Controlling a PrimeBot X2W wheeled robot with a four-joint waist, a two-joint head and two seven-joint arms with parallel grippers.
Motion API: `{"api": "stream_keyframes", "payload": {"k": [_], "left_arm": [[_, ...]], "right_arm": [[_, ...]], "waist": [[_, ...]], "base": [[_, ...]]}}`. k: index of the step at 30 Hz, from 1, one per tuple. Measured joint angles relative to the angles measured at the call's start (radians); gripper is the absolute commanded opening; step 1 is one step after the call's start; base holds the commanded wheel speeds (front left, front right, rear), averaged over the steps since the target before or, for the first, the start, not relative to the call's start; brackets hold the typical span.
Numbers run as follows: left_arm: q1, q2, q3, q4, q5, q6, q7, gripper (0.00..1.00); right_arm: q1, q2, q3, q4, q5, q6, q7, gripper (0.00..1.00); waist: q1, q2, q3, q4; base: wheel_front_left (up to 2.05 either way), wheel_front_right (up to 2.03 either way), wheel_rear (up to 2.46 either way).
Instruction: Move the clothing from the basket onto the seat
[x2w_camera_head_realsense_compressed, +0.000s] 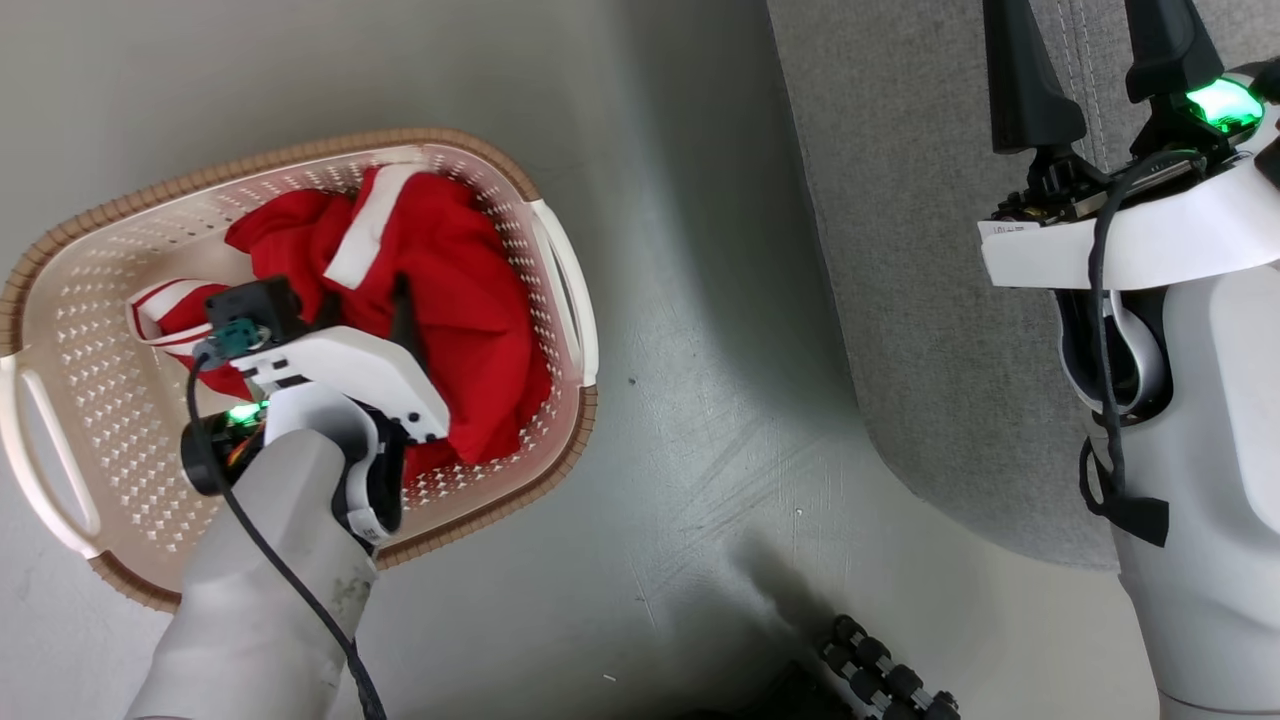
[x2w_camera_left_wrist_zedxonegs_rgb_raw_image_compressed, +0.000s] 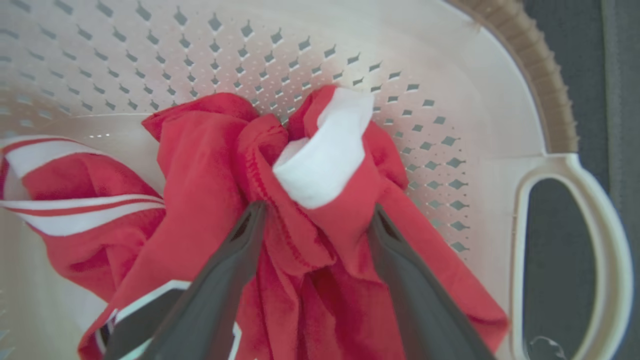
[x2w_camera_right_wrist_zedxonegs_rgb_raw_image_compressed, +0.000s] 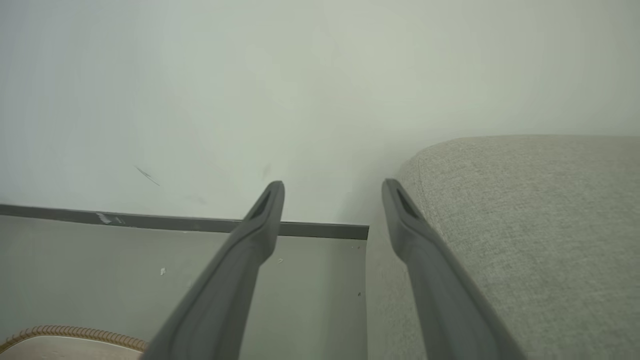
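Note:
The cream basket with a brown rim stands on the floor at the left, holding the crumpled red clothing with white trim. My left gripper reaches down into it. In the left wrist view the left gripper is open, its fingers straddling a raised fold of the clothing beside a white band, near the basket wall. A black, white-edged mark shows at that view's lower left. My right gripper is open over the grey seat. The right gripper holds nothing, and the seat lies to its right.
Bare grey floor separates the basket from the seat. A black ridged part lies at the bottom edge. A pale wall with a dark baseboard stands beyond the seat's corner, and the basket's rim shows low on the left.

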Motion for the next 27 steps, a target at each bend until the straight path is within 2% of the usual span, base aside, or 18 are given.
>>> {"api": "stream_keyframes", "payload": {"k": [4, 9, 10, 11, 12, 13, 24, 27], "left_arm": [[-0.015, 0.002, 0.027, 0.030, -0.006, 0.021, -0.014, 1.00], [-0.030, 0.001, 0.033, 0.036, -0.021, 0.021, -0.026, 1.00], [-0.032, 0.001, 0.036, 0.036, -0.029, 0.016, -0.029, 0.92], [-0.036, 0.001, 0.040, 0.036, -0.038, 0.012, -0.036, 0.42], [-0.039, 0.001, 0.043, 0.036, -0.044, 0.012, -0.041, 0.35], [-0.042, 0.002, 0.043, 0.036, -0.046, 0.008, -0.047, 0.00], [-0.061, 0.002, -0.007, 0.039, -0.028, -0.085, -0.081, 0.00], [-0.060, 0.017, -0.021, 0.037, -0.010, -0.104, -0.098, 0.00]], "right_arm": [[0.000, 0.000, -0.001, 0.008, 0.008, 0.000, 0.000, 1.00], [-0.001, 0.000, -0.002, 0.014, 0.011, 0.000, 0.000, 1.00], [-0.001, 0.000, -0.002, 0.014, 0.011, 0.000, 0.000, 1.00], [-0.003, 0.000, -0.002, 0.015, 0.015, 0.000, 0.000, 1.00], [-0.007, 0.000, -0.002, 0.015, 0.019, 0.000, 0.000, 1.00], [-0.015, 0.000, -0.001, 0.016, 0.020, 0.000, 0.000, 1.00], [-0.025, 0.000, -0.018, 0.026, 0.019, 0.000, 0.000, 1.00], [-0.024, 0.000, -0.032, 0.033, 0.017, 0.000, 0.000, 1.00]], "waist": [[0.0000, 0.0000, 0.015, -0.011], [0.0000, 0.0000, 0.027, -0.019], [0.0001, 0.0000, 0.030, -0.020], [0.0000, 0.0000, 0.033, -0.022], [0.0000, 0.0000, 0.035, -0.023], [0.0000, 0.0000, 0.037, -0.024], [0.0000, 0.0000, 0.041, -0.020], [0.0000, -0.0001, 0.035, -0.012]], "base": [[0.00, 0.00, 0.00], [0.00, 0.00, 0.00], [0.00, 0.00, 0.00], [0.00, 0.00, 0.00], [0.00, 0.00, 0.00], [0.00, 0.00, 0.00], [0.00, 0.00, 0.00], [0.00, 0.00, 0.00]]}}
